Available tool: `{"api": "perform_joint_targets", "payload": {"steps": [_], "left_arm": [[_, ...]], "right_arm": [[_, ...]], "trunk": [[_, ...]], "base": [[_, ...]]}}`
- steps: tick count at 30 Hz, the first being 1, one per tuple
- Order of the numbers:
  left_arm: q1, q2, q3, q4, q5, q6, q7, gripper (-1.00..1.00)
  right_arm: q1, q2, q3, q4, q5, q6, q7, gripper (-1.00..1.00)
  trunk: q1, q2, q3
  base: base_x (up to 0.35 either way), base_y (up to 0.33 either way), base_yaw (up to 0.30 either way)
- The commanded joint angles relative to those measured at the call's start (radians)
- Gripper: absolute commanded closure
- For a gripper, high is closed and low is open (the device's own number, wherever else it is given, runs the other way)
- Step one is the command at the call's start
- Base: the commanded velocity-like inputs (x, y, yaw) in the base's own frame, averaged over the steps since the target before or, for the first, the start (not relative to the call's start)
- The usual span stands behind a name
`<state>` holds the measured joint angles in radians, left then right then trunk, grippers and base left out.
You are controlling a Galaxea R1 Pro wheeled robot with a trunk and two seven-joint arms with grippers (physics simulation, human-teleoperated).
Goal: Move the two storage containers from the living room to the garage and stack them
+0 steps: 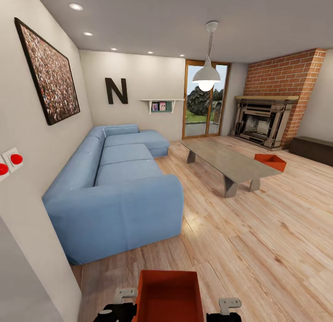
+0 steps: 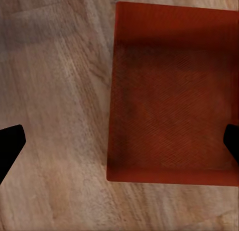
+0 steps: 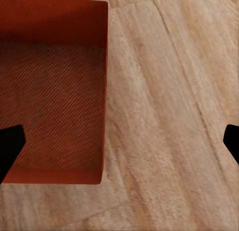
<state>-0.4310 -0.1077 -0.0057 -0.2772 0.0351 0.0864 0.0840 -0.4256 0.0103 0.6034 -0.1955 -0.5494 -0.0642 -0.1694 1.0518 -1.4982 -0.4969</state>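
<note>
We're in the living room, and by the look of it the job has hardly started. One bin [image 1: 169, 296] sits on the wood floor [image 1: 259, 248] right at the robot's base, between the two arms. The far bin [image 1: 270, 162] rests on the floor just beyond the grey worktop [image 1: 226, 160], near the fireplace [image 1: 261, 123]. Neither has reached the garage, so both carries and the stacking are left to do.

Now the arms. The left gripper [image 1: 126, 295] is low on the near bin's left side, the right gripper [image 1: 230, 306] low on its right, both pointing down at the floor. From the left wrist, the bin [image 2: 172, 96] lies under one finger [image 2: 231, 141] while the other hangs over bare planks. The right wrist mirrors it: bin [image 3: 52, 91] beneath one finger [image 3: 10, 146], boards under the other. So both sets of fingers are spread wide, each straddling a side wall, nothing gripped yet. My read: it's lining up a two-handed lift of the near bin. The blue sofa [image 1: 120, 183] sits close on the left, something to mind when turning.
</note>
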Motion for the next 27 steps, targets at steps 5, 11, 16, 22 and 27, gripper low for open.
{"api": "perform_joint_targets", "payload": {"steps": [5, 11, 16, 22, 27], "left_arm": [[0.0, 0.001, -0.004, 0.001, 0.006, 0.01, 0.003, -1.0], [0.0, 0.001, -0.004, 0.002, 0.006, 0.01, 0.001, -1.0], [0.0, 0.002, -0.005, 0.003, 0.006, 0.01, -0.004, -1.0], [0.0, 0.002, -0.005, 0.003, 0.006, 0.01, -0.004, -1.0], [0.0, 0.002, -0.005, 0.003, 0.006, 0.01, -0.003, -1.0]], "right_arm": [[-0.001, 0.0, 0.009, -0.001, -0.004, 0.001, -0.005, -1.0], [-0.001, -0.001, 0.009, -0.001, -0.005, 0.01, -0.016, -1.0], [-0.001, -0.002, 0.009, -0.002, -0.007, 0.009, -0.03, -1.0], [-0.001, -0.001, 0.009, -0.002, -0.007, 0.007, -0.031, -1.0], [-0.001, -0.001, 0.009, -0.002, -0.007, 0.002, -0.032, -1.0]], "trunk": [[0.019, -0.036, -0.017], [0.042, -0.078, -0.036], [0.061, -0.113, -0.057], [0.084, -0.155, -0.084], [0.104, -0.19, -0.101]], "base": [[0.0, 0.0, 0.0], [0.0, 0.0, 0.0], [0.0, 0.0, 0.0], [0.0, 0.0, 0.0], [0.0, 0.0, 0.0]]}}
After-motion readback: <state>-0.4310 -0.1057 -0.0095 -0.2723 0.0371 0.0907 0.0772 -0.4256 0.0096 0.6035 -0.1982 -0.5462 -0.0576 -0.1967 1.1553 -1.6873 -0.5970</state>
